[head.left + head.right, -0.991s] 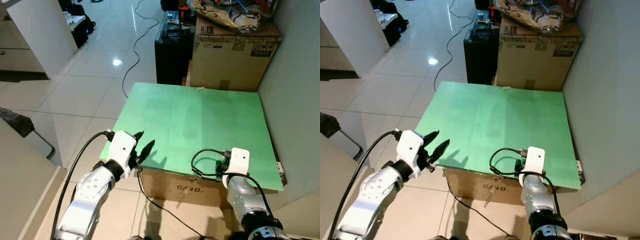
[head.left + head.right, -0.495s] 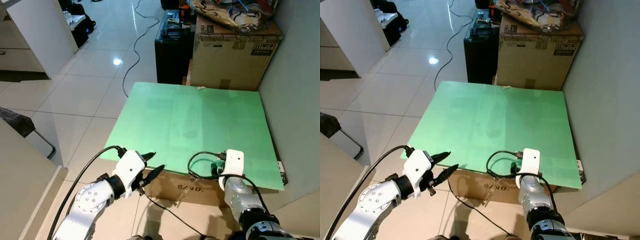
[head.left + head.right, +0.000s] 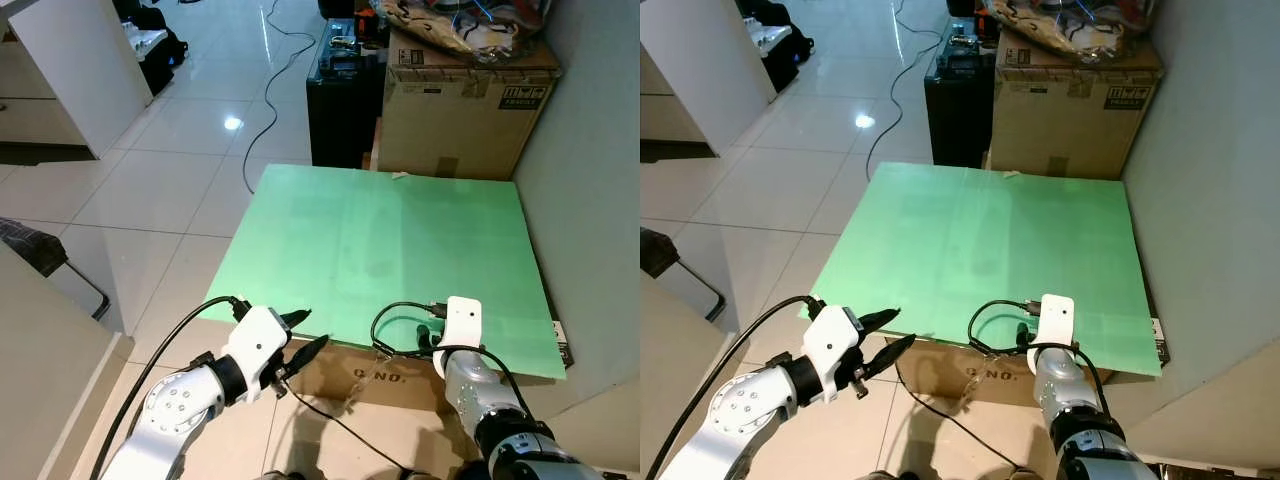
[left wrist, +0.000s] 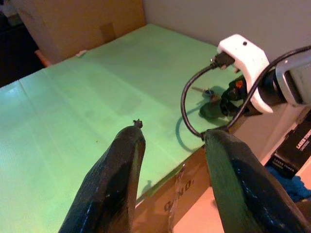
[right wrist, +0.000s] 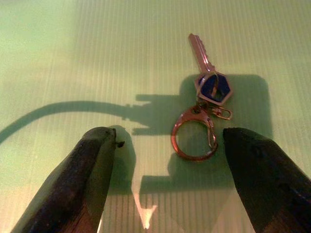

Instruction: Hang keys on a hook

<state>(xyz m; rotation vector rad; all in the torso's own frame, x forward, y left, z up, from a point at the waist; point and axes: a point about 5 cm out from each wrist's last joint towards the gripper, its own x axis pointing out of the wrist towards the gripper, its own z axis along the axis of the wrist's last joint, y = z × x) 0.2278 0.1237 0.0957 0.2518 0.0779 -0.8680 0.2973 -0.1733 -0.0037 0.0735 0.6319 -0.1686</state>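
Note:
A key with a blue head (image 5: 212, 87) lies flat on the green board (image 3: 380, 235), joined to a round metal ring (image 5: 193, 135). My right gripper (image 5: 167, 141) is open just above the board near its front edge, and the ring lies between its two fingers, nearer one of them. The white right wrist (image 3: 460, 322) covers the keys in the head views. My left gripper (image 3: 306, 330) is open and empty at the board's front left edge, pointing across toward the right wrist (image 4: 243, 60).
The board rests on a cardboard box (image 3: 375, 378). Behind it stand a large cardboard box (image 3: 465, 100) and a black unit (image 3: 340, 85). A grey wall (image 3: 590, 160) runs along the right. A cable (image 3: 268, 110) trails over the tiled floor on the left.
My left gripper has shifted slightly right along the board's front edge. The right wrist has shifted slightly left over the keys.

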